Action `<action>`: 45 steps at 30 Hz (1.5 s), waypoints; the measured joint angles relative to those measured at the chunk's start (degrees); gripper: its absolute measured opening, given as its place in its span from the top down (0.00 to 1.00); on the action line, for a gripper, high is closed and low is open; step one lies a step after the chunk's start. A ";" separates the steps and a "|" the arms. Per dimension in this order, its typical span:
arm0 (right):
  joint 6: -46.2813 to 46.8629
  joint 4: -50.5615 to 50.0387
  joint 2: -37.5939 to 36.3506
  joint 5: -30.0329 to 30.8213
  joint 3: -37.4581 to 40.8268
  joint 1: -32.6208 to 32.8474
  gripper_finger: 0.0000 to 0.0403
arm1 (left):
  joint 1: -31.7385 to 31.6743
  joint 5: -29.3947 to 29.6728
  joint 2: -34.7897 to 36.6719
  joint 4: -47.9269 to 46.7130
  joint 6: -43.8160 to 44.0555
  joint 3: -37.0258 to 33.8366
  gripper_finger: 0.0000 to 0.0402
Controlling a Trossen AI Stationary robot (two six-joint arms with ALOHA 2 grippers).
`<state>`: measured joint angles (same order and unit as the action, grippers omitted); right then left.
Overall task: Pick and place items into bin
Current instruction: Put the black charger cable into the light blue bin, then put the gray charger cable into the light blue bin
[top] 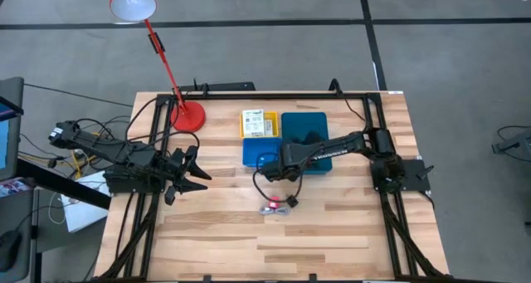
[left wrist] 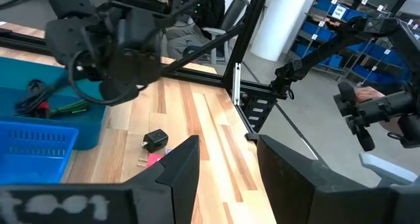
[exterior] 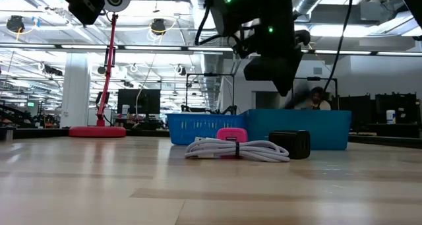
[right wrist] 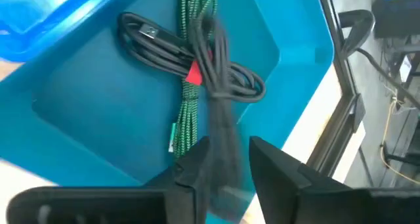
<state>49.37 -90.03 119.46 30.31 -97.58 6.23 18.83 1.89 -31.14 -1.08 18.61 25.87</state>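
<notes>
The bin (top: 319, 163) sits mid-table. Its teal compartment (right wrist: 98, 112) holds a green cord (right wrist: 187, 112) and a coiled black cable with a red tie (right wrist: 164, 50). The yellow compartment (top: 247, 134) holds the white labelled box (top: 260, 122). On the wood near the bin lie a white cord (exterior: 237, 150), a pink piece (exterior: 231, 134) and a black charger (exterior: 293, 144). My right gripper (right wrist: 230, 152) hovers over the teal compartment with its fingers apart, and a blurred black cord (right wrist: 216, 99) streaks below it. My left gripper (left wrist: 226, 158) waits open at the table's left (top: 195, 171). My right gripper points down over the teal compartment. The blurred black cord (right wrist: 220, 138) runs from just in front of its fingers down toward the bin floor. Whether the fingers touch the cord, I cannot tell.
The red desk lamp stands with its base (top: 188, 115) at the far left of the table, beside the yellow compartment. The small blue compartment (top: 259, 153) lies under my right arm. Bare wood stretches toward the near edge (top: 274, 250). A person (exterior: 320, 98) sits beyond the table.
</notes>
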 joint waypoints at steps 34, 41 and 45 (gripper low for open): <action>-11.89 34.13 -0.02 -5.24 2.11 19.19 0.61 | 0.00 0.02 0.00 0.09 0.04 0.00 0.65; -10.37 35.25 -0.02 -6.03 3.04 19.53 0.61 | 0.00 0.02 0.00 0.07 0.04 0.00 0.65; -9.02 35.19 -0.02 -6.36 3.04 20.02 0.62 | 0.00 0.01 0.00 0.05 0.04 0.00 0.65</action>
<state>40.34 -54.84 119.44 23.95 -94.54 26.26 18.83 1.90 -31.14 -1.03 18.65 25.87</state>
